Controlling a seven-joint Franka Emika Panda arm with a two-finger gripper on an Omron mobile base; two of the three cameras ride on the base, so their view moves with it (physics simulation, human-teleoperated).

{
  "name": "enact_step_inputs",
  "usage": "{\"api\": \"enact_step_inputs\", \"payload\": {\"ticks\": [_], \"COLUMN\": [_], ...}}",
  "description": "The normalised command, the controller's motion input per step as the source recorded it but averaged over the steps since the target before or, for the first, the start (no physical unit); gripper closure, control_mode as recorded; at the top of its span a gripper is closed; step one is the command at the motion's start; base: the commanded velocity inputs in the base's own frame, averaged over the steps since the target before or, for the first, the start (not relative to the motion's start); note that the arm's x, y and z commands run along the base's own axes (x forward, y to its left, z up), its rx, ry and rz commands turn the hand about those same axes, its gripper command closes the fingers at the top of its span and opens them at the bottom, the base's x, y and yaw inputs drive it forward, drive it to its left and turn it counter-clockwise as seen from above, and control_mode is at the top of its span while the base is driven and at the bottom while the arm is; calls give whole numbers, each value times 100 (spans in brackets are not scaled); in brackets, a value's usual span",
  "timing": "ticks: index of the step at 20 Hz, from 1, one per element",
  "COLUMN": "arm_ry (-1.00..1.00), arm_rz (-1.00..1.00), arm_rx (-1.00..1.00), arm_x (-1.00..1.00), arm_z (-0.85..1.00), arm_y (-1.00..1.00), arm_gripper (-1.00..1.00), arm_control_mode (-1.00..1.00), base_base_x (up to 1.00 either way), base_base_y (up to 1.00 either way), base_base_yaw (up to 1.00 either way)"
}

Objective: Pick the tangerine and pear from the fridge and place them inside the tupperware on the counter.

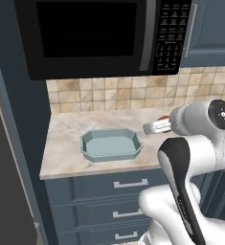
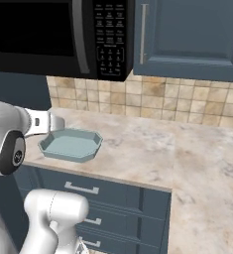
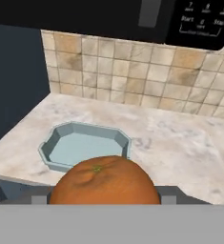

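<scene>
In the left base view the pale blue-green tupperware, an eight-sided shallow tray with a wide rim, sits on the speckled beige desk above dark blue drawers. The end effector hovers just right of it, with a sliver of orange, probably the tangerine, at its tip.

The right base view shows the black microwave; its keypad writing is too small to read.

In the hand view the tangerine, smooth and dimpled, sits pinched between the fingers, in front of the tray.
</scene>
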Motion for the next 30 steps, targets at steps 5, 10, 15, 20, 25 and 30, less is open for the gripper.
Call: {"api": "enact_step_inputs", "payload": {"ticks": [5,10,15,20,25,30], "arm_ry": [25,18,9,4,5,7], "arm_rz": [5,3,0,0,0,0], "arm_rx": [6,1,0,0,0,0], "arm_x": [45,66,72,76,76,54], "arm_z": [-69,-68,-48,-35,-35,-35], "arm_y": [3,26,37,22,22,20], "arm_gripper": [100,100,100,100,100,100], "arm_control_mode": [-100,-100,-100,-100,-100,-100], "base_base_x": [0,0,0,0,0,0], "base_base_y": [0,0,0,0,0,0], "base_base_yaw": [0,0,0,0,0,0]}}
